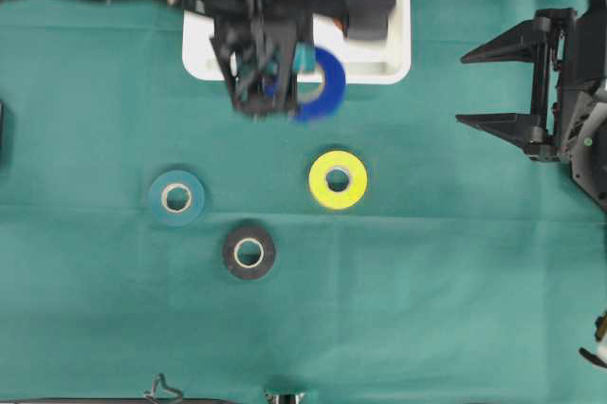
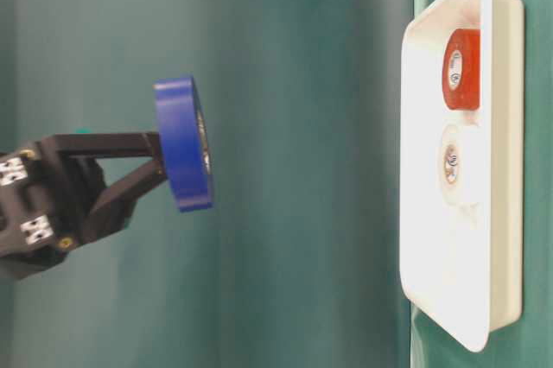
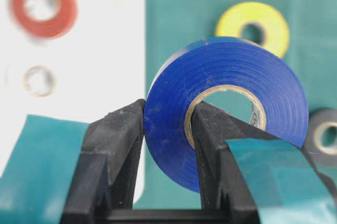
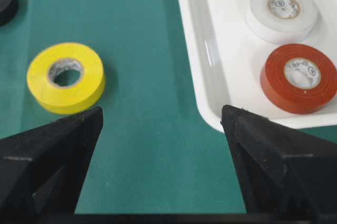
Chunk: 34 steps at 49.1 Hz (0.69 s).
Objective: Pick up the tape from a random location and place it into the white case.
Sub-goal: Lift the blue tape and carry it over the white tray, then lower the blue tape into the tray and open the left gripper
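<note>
My left gripper (image 3: 167, 113) is shut on a blue tape roll (image 3: 174, 129), one finger inside the core and the other on the outer wall. The blue tape roll (image 1: 325, 91) is in the air, overlapping the near rim of the white case (image 1: 398, 67) in the overhead view. From table level the roll (image 2: 183, 143) hangs well off the case (image 2: 432, 212). A red roll (image 2: 462, 68) and a white roll (image 2: 458, 165) lie inside the case. My right gripper (image 1: 463, 89) stands open at the right, with only cloth between its jaws (image 4: 162, 116).
On the green cloth lie a yellow roll (image 1: 338, 179), a teal roll (image 1: 176, 197) and a black roll (image 1: 248, 252). The yellow roll (image 4: 66, 77) sits left of the right gripper's fingers, the case's corner (image 4: 210, 77) also to their left.
</note>
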Tool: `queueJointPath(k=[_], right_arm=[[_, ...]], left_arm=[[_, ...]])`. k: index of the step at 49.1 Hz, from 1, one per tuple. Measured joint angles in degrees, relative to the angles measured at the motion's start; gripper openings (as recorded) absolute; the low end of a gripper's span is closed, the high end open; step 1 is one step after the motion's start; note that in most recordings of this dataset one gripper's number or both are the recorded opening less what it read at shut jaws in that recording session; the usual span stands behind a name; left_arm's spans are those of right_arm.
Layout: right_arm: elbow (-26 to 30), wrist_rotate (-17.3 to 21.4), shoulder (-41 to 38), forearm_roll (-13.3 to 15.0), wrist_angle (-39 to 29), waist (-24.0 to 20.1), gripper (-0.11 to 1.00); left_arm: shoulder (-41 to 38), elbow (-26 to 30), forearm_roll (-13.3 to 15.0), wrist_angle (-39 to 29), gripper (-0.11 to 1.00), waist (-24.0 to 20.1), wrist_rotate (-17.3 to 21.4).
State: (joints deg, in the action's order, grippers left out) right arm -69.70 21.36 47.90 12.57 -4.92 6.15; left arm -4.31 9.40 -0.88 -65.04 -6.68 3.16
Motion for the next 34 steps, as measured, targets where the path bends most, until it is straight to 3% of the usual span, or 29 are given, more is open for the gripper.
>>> queueJointPath(k=[15, 34], right_arm=[[0.09, -0.09, 0.0, 0.0, -0.09, 0.0, 0.88], [0.09, -0.09, 0.0, 0.09, -0.09, 0.0, 0.88]], left_arm=[[0.09, 0.0, -0.09, -0.09, 0.22, -8.53, 0.09], [0.0, 0.0, -0.09, -0.18, 0.22, -10.11, 0.18]])
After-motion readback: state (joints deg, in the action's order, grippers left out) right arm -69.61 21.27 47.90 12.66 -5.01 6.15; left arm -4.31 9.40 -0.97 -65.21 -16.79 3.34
